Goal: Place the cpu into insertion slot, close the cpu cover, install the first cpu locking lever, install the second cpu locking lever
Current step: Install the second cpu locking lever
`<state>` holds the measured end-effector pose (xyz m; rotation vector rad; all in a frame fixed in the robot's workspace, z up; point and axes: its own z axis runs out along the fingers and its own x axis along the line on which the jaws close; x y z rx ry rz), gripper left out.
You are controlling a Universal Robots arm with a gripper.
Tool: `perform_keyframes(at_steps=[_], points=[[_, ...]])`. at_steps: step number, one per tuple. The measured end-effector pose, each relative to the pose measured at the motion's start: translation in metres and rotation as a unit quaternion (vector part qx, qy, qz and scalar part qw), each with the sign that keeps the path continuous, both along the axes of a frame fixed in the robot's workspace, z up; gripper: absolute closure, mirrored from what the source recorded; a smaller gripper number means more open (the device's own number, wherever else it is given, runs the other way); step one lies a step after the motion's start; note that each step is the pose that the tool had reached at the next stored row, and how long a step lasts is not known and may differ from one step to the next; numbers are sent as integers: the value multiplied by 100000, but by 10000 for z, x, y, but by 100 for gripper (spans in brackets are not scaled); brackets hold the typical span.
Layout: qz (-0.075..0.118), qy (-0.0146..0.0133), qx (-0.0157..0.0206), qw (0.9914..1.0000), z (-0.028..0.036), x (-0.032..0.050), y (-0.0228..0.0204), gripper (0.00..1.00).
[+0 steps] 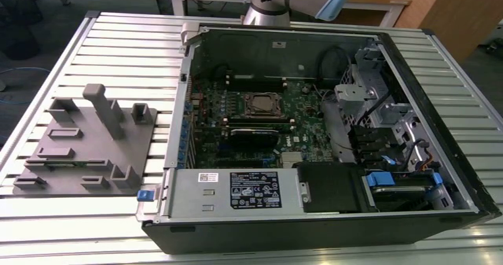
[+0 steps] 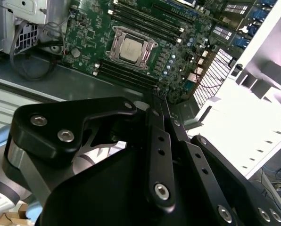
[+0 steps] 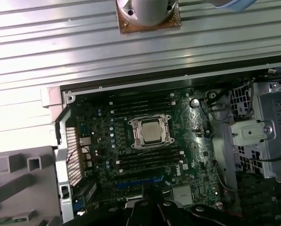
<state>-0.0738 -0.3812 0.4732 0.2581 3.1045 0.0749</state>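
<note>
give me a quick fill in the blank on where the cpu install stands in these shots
1. The cpu sits inside the ____ on the motherboard.
2. The cpu cover lies ____ around the chip.
3. The gripper holds ____.
4. The grey fixture lies ____ the computer case.

Missing words: insertion slot; closed; nothing; outside

A ribbed silver aluminium-slat table [image 1: 118,47] carries an open black desktop computer case [image 1: 330,229] at three o'clock and a grey moulded fixture tray [image 1: 79,159] at nine o'clock.
</note>
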Motion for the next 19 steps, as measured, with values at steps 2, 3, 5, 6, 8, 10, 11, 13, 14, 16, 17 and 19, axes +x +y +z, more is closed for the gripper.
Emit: perform_keyframes(at_steps=[2, 3, 5, 6, 8, 10, 11, 13, 14, 16, 17, 19], points=[[2, 2, 0, 100000, -36, 0, 0, 89], [0, 1, 1, 100000, -54, 0, 0, 89], [1, 4, -5, 100000, -90, 0, 0, 89], [1, 4, -6, 100000, -108, 0, 0, 89], [0, 5, -5, 100000, -145, 0, 0, 89], [2, 6, -8, 100000, -180, 0, 1, 89], [3, 3, -5, 100000, -198, 0, 0, 89], [1, 5, -5, 100000, -236, 0, 0, 89], [1, 2, -3, 100000, -254, 0, 0, 89], [2, 1, 0, 100000, -291, 0, 0, 89], [0, 2, -1, 100000, -308, 0, 0, 89], [1, 4, -6, 100000, -345, 0, 0, 89]])
